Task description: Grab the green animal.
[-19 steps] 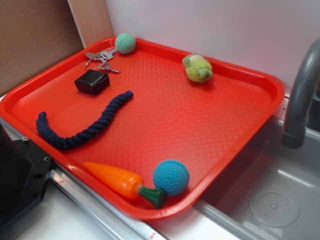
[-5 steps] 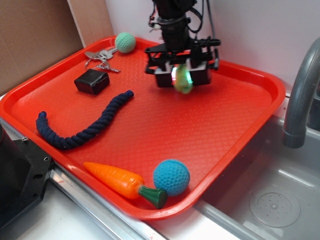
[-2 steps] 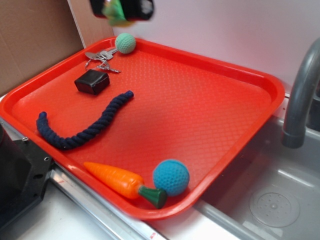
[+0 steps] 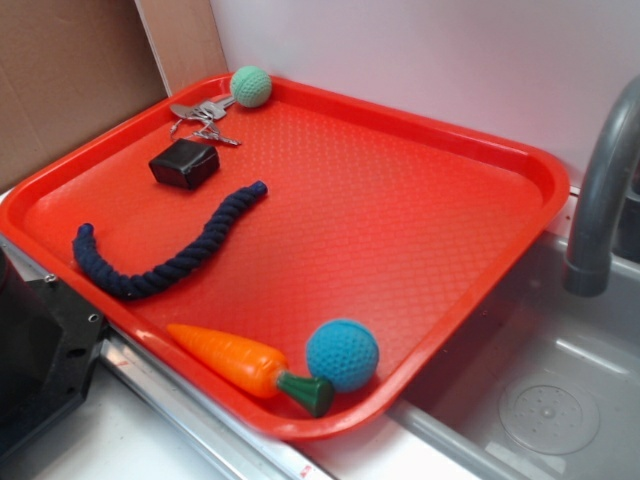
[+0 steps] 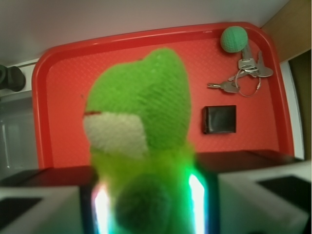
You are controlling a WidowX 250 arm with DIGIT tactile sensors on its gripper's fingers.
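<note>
Outside first: from the exterior view, neither the hand nor the green animal shows anywhere. A red tray (image 4: pixel 520 170) sits tilted beside a steel sink (image 4: pixel 540 400), with a grey faucet (image 4: pixel 600 200) curving up at the right edge. At the tray's far corner a mint-green crocheted ball (image 4: pixel 250 86) rests against the rim, touching a bunch of keys (image 4: pixel 203 117). Just in front of the keys lies a small black box (image 4: pixel 185 162). A dark blue rope (image 4: pixel 165 250) curves across the left half of the tray. At the near rim an orange toy carrot (image 4: pixel 240 365) lies with its green tip touching a blue crocheted ball (image 4: pixel 342 355). The right and middle of the tray floor are bare red plastic.

Now the wrist view, looking straight down from above the tray. The green animal (image 5: pixel 141 122) fills the middle of the picture, fuzzy and out of focus, bright green with a pale patch on its left side. Its lower part sits wedged between the two pale fingers (image 5: pixel 39 209) of the hand (image 5: pixel 146 204), which is clenched on it from left and right, green light glowing along the inner faces. Far below, the tray (image 5: pixel 58 97) shows with the mint-green ball (image 5: pixel 234 39), the keys (image 5: pixel 243 75) and the black box (image 5: pixel 220 119) at its right side, all well apart from the toy.
</note>
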